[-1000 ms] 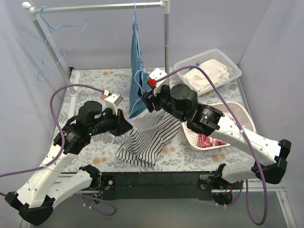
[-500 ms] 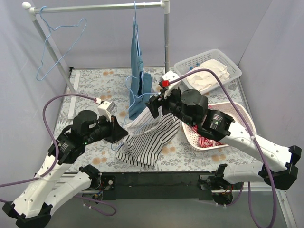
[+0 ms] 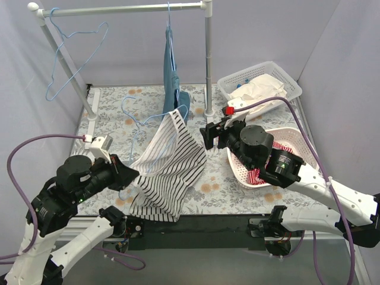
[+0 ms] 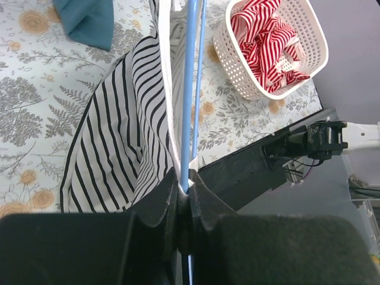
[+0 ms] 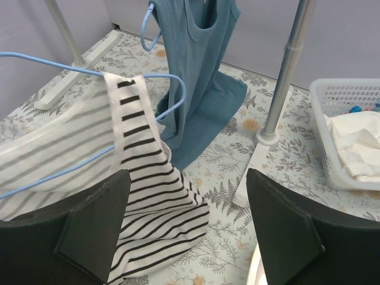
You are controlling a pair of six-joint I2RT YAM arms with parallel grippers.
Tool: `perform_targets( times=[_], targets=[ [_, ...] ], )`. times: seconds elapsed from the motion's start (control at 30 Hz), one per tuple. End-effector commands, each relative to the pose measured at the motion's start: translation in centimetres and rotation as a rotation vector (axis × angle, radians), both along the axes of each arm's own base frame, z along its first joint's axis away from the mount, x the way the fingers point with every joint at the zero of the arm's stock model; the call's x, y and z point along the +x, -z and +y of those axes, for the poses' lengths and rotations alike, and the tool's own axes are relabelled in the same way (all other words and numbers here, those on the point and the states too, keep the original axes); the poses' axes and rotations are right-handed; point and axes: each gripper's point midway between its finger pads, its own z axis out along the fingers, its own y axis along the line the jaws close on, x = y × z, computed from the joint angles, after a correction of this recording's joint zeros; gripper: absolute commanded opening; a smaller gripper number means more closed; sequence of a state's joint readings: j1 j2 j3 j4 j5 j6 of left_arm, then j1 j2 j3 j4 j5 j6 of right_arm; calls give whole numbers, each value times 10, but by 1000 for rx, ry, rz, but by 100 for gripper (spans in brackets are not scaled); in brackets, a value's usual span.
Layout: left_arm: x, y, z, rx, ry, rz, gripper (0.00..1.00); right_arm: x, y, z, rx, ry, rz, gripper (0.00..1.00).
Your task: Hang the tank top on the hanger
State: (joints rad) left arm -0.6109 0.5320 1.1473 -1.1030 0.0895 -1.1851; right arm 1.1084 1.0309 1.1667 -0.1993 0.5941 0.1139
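Observation:
The tank top (image 3: 169,163), white with thin black stripes, hangs on the light-blue wire hanger (image 4: 189,89), its hem trailing on the floral table. My left gripper (image 3: 126,176) is shut on the hanger's wire; the left wrist view shows the fingers (image 4: 185,189) pinched on it, with the tank top (image 4: 119,130) draped beside them. My right gripper (image 3: 209,135) is open and empty, just right of the top and apart from it. In the right wrist view its jaws (image 5: 190,231) stand wide, with the top (image 5: 142,178) and the hanger (image 5: 59,65) ahead to the left.
A white rack (image 3: 119,9) spans the back with a spare blue hanger (image 3: 77,41) and a hanging teal garment (image 3: 172,71). Its upright pole (image 3: 208,59) stands mid-table. One basket (image 3: 285,77) holds white clothes. Another basket (image 3: 306,142) holds the red-and-white garment.
My left arm has pulled back to the near left, carrying the hanger and lifting the tank top. My right gripper has drawn away to the right and stands open.

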Motion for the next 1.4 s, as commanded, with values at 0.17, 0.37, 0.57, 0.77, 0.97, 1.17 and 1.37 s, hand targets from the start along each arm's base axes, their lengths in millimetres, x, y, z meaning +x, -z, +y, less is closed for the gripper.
perform_targets(
  times=[0.17,0.37,0.57,0.77,0.97,1.17,1.37],
  targets=[
    [-17,-20,37,37,-127,17,0,5,-15,-13,97,77,-31,86],
    [-11,-32,54,86,-222,8,0,5,-10,-11,91,75,-23,86],
    [38,-35,74,238,-442,9,0,-9,-6,12,104,-63,12,87],
    [77,-80,79,348,-522,-84,0,-15,9,25,59,-122,74,87],
    [119,-137,68,398,-537,-243,0,-19,9,30,65,-154,86,87],
    [155,-183,62,426,-589,-386,0,-29,-3,43,73,-240,91,87],
    [177,-215,66,507,-655,-469,0,-30,-1,45,64,-249,109,87]
  ],
)
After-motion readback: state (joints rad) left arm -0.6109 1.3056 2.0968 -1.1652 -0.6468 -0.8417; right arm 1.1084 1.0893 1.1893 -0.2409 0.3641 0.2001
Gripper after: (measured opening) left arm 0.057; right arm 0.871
